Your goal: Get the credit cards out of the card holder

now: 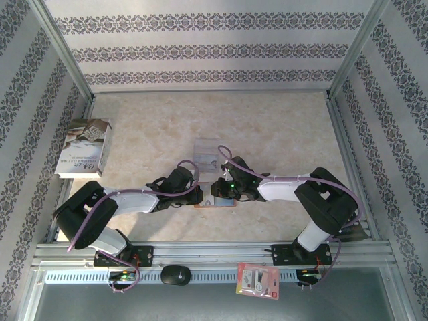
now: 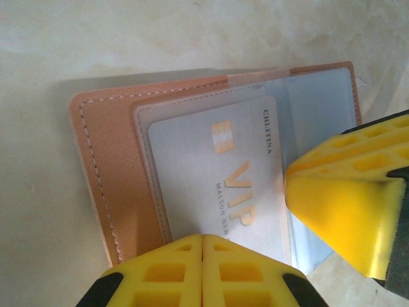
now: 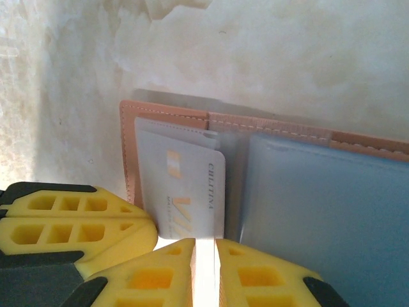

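Credit card: my right gripper stands a slit apart at its edge, and I cannot tell if it grips. My left gripper, closed on nothing, should pin the open card holder on the table while I slide the card straight from its clear pocket.

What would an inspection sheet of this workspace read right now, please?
Surface: beige marbled tabletop, nothing spilled seen.
Job's things: orange-brown leather card holder lies open; pale grey plastic VIP card in its frosted pocket.
Clutter: clear plastic sleeve, white-covered book, red-and-white packet.
Grippers: left gripper shut at the holder's near edge; right gripper slightly open beside the card.
Cables: purple cables run along both arms.
Surroundings: patterned wallpaper walls, aluminium frame rails.
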Available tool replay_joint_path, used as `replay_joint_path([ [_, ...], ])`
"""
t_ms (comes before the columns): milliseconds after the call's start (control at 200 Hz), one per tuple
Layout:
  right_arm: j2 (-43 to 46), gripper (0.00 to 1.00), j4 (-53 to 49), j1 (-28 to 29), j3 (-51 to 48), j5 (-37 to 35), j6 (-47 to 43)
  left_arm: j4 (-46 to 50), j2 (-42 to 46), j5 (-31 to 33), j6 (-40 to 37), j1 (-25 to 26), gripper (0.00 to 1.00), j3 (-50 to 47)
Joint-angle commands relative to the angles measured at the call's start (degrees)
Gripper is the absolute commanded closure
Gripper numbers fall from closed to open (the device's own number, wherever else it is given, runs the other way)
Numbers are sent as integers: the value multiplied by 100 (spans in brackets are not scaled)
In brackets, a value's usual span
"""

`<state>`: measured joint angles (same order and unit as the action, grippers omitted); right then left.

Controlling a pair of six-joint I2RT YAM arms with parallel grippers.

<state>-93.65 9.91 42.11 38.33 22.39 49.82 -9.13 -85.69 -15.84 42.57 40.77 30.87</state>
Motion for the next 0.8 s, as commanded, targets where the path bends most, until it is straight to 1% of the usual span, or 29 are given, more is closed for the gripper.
replay_joint_path([
  [0, -19, 83, -39, -42, -25, -93, 61, 122, -133, -7, 51, -43, 94, -109],
  [230, -2, 81, -258, -41, -18, -233, 15, 128, -144, -19, 47, -61, 94, -106],
  [475, -196, 82, 38, -36, 52, 86, 68, 82, -166, -45, 55, -78, 94, -133],
  [729, -154, 90, 308, -55, -74, 198, 184, 54, -202, -86, 53, -103, 95, -135],
  [794, -155, 94, 378, -67, -112, 226, 229, 36, -216, -89, 59, -105, 95, -143],
])
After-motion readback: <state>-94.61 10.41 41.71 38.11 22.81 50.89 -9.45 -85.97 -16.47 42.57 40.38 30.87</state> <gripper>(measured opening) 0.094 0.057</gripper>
